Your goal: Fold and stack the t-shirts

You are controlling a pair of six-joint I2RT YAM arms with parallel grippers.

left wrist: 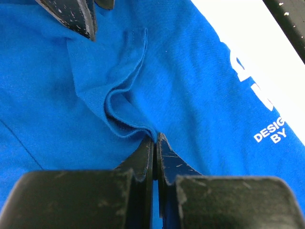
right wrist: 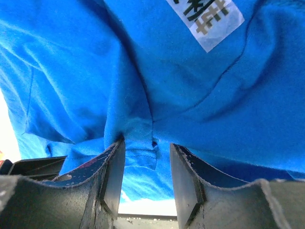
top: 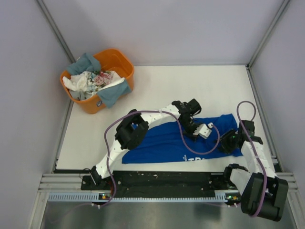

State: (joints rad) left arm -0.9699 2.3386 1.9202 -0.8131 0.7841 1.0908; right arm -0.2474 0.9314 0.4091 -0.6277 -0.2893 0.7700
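A royal blue t-shirt (top: 157,143) with white lettering (left wrist: 271,133) lies spread across the near part of the table. My left gripper (top: 200,133) sits over its middle right. It is shut, with a raised fold of the blue cloth (left wrist: 124,114) pinched at its tips (left wrist: 156,138). Close to the shirt's right end, my right gripper (top: 228,142) is open (right wrist: 147,145). A hemmed flap of the shirt (right wrist: 140,152) hangs between its fingers, against the left one. Grey-blue (top: 86,62), white (top: 78,82) and floral (top: 100,77) t-shirts lie heaped in the tub.
The orange plastic tub (top: 121,62) stands at the far left corner of the white table (top: 190,86). Grey walls close in both sides and the back. A black rail (top: 167,179) carrying the arm bases runs along the near edge. Purple cables loop over both arms.
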